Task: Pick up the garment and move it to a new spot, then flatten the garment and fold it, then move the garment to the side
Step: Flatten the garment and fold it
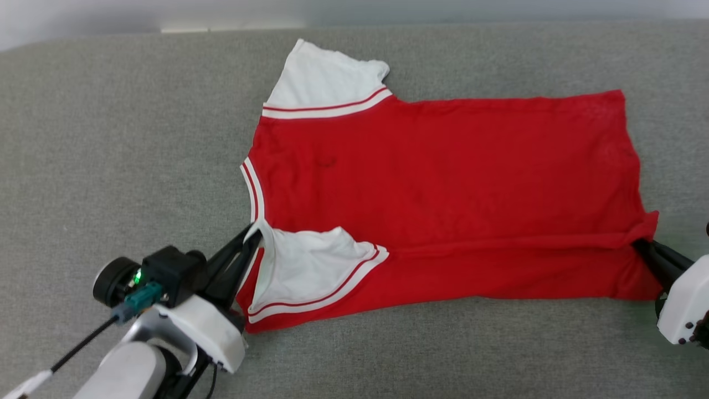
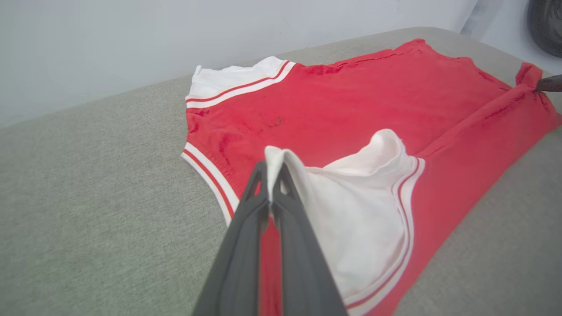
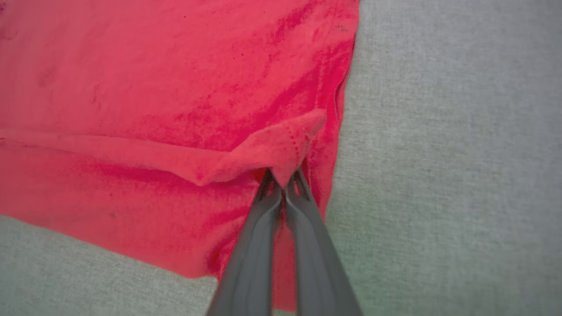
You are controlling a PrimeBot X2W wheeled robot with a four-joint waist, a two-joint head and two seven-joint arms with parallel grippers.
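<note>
The garment (image 1: 443,183), a red T-shirt with white sleeves, lies spread on the grey surface, collar to the left and hem to the right. Its near long edge is folded over onto the body. My left gripper (image 1: 256,235) is shut on the garment at the near white sleeve's corner (image 2: 281,162), holding it slightly raised. My right gripper (image 1: 642,246) is shut on the garment at the near hem corner (image 3: 285,149), also lifted. The far white sleeve (image 1: 327,77) lies flat. No lettering shows on the upturned side.
A grey fabric-covered surface (image 1: 111,138) stretches out on all sides of the shirt. A pale wall (image 2: 131,35) rises behind its far edge. In the left wrist view the right gripper's dark tip (image 2: 549,83) shows at the near hem corner.
</note>
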